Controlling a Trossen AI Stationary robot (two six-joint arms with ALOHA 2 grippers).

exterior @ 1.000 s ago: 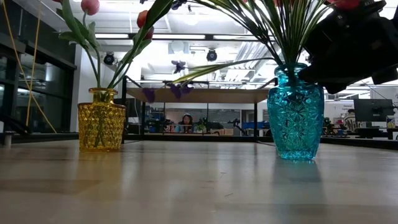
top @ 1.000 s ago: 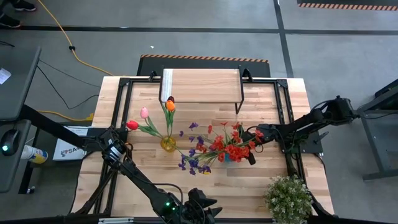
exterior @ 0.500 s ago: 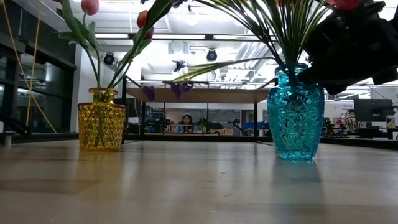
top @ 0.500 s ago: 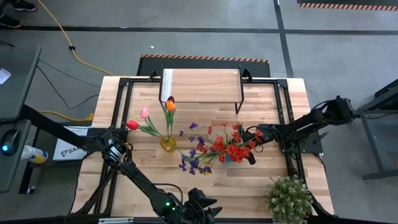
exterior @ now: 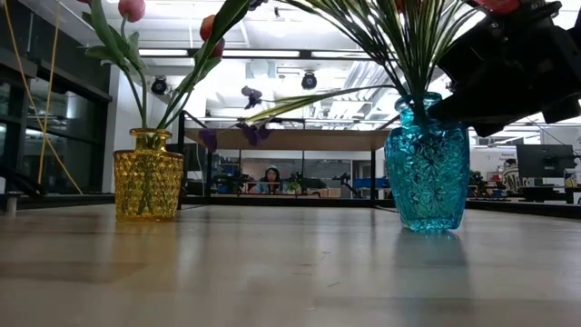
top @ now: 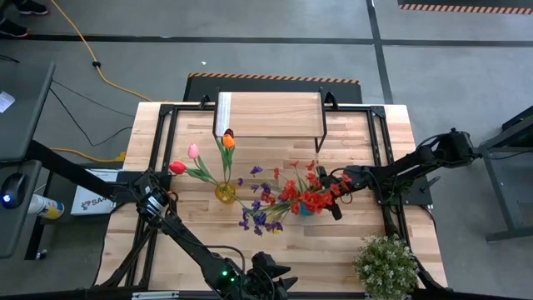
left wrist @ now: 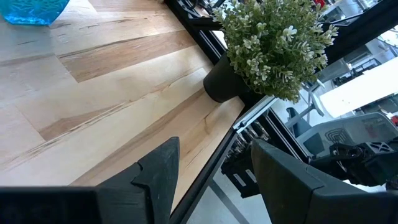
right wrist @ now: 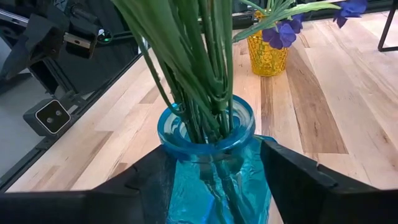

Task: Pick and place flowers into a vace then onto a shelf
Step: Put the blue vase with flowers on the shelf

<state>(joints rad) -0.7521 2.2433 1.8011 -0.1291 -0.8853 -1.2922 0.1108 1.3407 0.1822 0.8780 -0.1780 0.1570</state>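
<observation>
**Butcher-block table: blue vase in the right gripper's jaws**

Flowers (top: 301, 196), red and purple sprays, stand in the blue glass vase (right wrist: 208, 163) at the table's middle right. The right gripper (right wrist: 214, 171) straddles the vase's shoulder, jaws closing on it. Best to grip squarely below the rim, lift upright and clear the stems before heading for the shelf (top: 271, 111) at the far edge. The left gripper (left wrist: 211, 171) waits half-open near the potted plant (left wrist: 273, 46).
</observation>
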